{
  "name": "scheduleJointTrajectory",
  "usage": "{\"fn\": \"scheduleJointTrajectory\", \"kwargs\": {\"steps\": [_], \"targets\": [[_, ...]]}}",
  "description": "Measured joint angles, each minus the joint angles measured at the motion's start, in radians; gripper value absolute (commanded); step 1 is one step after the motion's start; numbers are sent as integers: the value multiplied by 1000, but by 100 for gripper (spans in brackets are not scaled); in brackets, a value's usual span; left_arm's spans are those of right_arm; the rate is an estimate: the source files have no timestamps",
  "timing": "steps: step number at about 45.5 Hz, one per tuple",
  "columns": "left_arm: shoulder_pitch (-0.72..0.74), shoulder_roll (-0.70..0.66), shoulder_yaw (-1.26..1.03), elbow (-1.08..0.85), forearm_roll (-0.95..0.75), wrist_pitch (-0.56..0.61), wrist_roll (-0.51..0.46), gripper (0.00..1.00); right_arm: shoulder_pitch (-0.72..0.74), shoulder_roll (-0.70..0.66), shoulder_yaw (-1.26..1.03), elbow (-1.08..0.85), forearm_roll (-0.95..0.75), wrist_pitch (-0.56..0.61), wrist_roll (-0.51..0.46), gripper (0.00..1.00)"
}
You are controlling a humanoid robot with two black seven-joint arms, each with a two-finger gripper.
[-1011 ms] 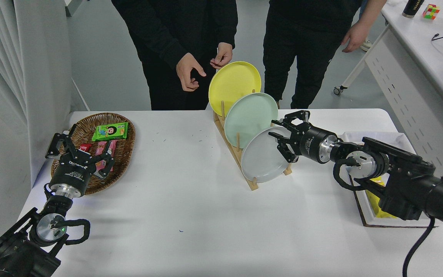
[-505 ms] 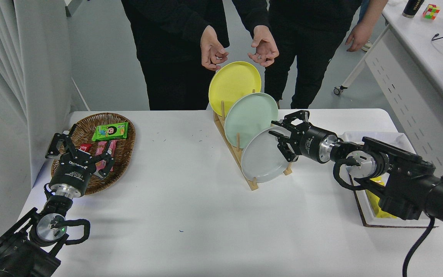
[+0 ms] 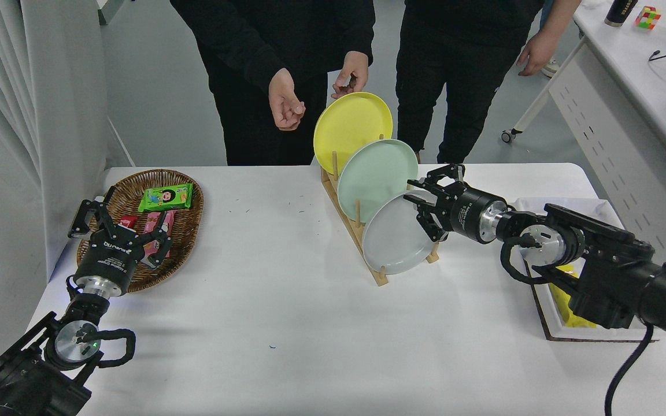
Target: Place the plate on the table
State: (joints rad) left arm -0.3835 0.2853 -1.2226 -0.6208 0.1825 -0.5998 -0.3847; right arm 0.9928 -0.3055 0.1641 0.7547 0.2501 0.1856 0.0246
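The light grey plate [image 3: 393, 240] stood on edge in the nearest slot of the wooden rack [image 3: 367, 254] on the white table [image 3: 287, 300], in front of the mint-green plate [image 3: 376, 176]. The right gripper [image 3: 424, 207], jaws spread, straddled its upper right rim. The left gripper [image 3: 116, 222], open, was parked over the wicker basket [image 3: 185, 222].

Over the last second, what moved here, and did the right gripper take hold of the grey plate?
The right gripper narrowed its jaws slightly at the grey plate's right rim, open, nothing gripped. The person's hands shifted behind the table. The plates, rack and parked left gripper stayed put.
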Motion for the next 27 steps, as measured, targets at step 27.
{"fn": "scheduleJointTrajectory", "kwargs": {"steps": [27], "targets": [[0, 0, 0, 0, 0, 0, 0, 98, 0, 1, -1, 0, -1, 1, 0, 18]]}}
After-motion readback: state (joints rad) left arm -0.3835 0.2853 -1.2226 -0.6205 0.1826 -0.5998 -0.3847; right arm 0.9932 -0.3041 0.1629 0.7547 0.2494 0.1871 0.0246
